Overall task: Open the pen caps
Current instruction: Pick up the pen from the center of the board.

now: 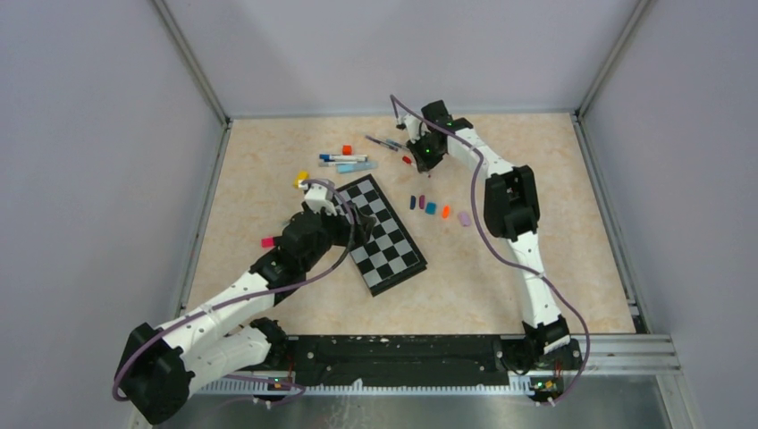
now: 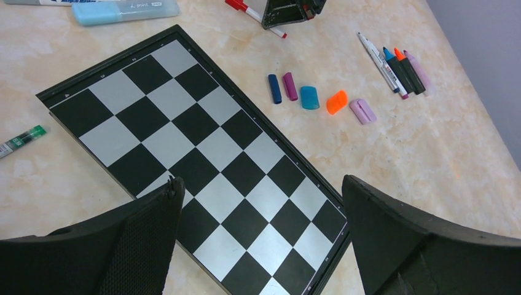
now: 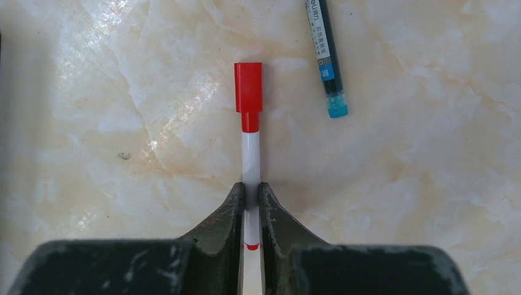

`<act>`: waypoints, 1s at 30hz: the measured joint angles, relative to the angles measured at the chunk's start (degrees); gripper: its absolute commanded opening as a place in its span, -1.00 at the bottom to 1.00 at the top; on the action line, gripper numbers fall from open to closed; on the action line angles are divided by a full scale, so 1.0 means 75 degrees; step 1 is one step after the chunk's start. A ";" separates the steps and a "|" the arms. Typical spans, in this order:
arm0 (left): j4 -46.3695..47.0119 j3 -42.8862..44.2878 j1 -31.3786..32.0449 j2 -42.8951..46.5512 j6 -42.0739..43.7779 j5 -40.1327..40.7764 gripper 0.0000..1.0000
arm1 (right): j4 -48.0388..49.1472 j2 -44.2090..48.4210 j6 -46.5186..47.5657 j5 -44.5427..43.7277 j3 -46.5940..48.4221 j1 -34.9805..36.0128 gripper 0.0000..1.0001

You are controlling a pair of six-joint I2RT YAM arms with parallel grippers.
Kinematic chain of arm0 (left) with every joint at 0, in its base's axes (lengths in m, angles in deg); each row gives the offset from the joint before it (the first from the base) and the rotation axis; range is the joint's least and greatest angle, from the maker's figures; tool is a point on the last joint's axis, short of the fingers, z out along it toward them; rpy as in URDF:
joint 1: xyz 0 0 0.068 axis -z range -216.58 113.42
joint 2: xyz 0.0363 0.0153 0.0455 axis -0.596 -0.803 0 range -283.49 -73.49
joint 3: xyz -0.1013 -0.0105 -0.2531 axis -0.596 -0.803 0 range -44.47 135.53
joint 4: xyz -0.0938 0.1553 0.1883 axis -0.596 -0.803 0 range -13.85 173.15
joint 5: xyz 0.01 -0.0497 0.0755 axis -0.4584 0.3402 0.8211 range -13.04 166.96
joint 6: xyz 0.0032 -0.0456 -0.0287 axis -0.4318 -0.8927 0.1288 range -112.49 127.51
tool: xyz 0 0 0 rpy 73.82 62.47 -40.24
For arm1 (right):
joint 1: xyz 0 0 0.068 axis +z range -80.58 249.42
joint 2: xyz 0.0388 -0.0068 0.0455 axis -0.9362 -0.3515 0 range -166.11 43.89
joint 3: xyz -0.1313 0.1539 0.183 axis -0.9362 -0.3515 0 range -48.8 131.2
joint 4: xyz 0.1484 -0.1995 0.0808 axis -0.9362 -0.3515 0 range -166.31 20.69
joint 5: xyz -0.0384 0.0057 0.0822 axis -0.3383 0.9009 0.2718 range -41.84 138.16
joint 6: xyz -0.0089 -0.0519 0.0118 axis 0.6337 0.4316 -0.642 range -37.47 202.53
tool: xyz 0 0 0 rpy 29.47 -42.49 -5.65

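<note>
A white pen [image 3: 250,153] with a red cap [image 3: 248,87] still on it lies on the marble table. My right gripper [image 3: 249,187] is shut on its barrel, at the far middle of the table [image 1: 427,161]. Several loose pen caps lie in a row right of the chessboard: dark blue [image 2: 274,88], purple [image 2: 290,86], teal [image 2: 309,98], orange [image 2: 336,102] and lilac [image 2: 363,111]. Uncapped markers [image 2: 399,67] lie beyond them. My left gripper [image 2: 261,184] hangs wide open over the chessboard [image 2: 203,153], holding nothing.
A dark pen with a blue tip [image 3: 325,55] lies to the left of the held pen. More pens and a light-blue highlighter [image 1: 344,161] lie far left, with an orange-red cube [image 1: 347,150] and a yellow block [image 1: 302,179]. A green tube [image 2: 21,140] lies left of the board.
</note>
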 measured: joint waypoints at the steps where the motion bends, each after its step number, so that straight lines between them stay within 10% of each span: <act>1: -0.0003 -0.0006 -0.0006 0.0020 0.0000 -0.0003 0.97 | -0.0006 0.0000 0.0006 -0.0026 0.0000 0.0000 -0.93; 8: 0.0017 -0.0111 -0.0009 0.0283 -0.0157 -0.0090 0.97 | -0.0221 -0.0003 0.0192 -0.0329 0.0070 0.0009 -0.60; 16: 0.0195 -0.0478 -0.0012 0.0548 -0.0676 -0.0440 0.97 | -0.0469 -0.0003 0.0443 -0.0516 0.0087 0.0012 -1.00; 30: 0.1221 -0.0801 -0.0015 0.0775 -0.1944 -0.1428 0.97 | -0.0379 0.0530 0.0370 0.0714 -0.0775 -0.0595 -1.00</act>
